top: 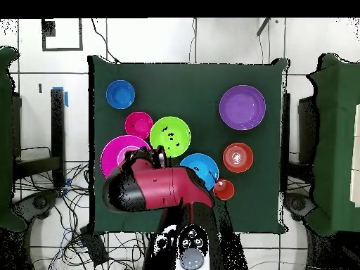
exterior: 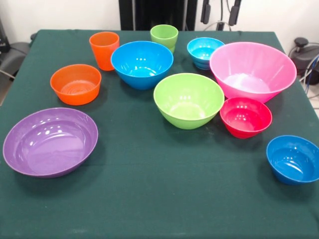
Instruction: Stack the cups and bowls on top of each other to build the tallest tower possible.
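Note:
All bowls and cups stand apart and upright on the green table (exterior: 149, 199); nothing is stacked. At the back are the orange cup (exterior: 104, 50), the light green cup (exterior: 164, 38) and a small blue bowl (exterior: 205, 52). The large blue bowl (exterior: 142, 64), lime bowl (exterior: 188, 100) and huge pink bowl (exterior: 252, 71) fill the middle. The orange bowl (exterior: 76, 83) and purple bowl (exterior: 50, 141) sit left. The red bowl (exterior: 245, 117) and another small blue bowl (exterior: 293, 159) sit right. Both views show my gripper (top: 148, 157), high over the pink bowl's (top: 112, 155) rim, its state unclear.
In the overhead view the red and black arm (top: 165, 188) covers the table's near strip and hides the green cup and one small blue bowl. Cables (top: 67, 190) lie on the floor to the left. Other green tables (top: 337, 140) flank this one.

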Controlling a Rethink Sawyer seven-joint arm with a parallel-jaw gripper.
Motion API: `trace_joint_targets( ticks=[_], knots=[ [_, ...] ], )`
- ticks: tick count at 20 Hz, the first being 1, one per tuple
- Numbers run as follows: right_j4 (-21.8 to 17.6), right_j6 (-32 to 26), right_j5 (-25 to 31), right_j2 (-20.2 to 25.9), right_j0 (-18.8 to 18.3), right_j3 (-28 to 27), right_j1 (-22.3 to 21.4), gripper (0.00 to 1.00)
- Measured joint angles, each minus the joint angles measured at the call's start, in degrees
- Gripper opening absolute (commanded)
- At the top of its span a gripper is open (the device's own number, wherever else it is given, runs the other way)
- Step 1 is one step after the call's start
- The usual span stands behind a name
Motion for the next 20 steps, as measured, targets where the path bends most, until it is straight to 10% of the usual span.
trace_joint_targets(
  ticks=[20],
  knots=[
    [0.00, 0.00, -1.26, -1.91, 1.86, -3.70, 5.57, 1.00]
  ],
)
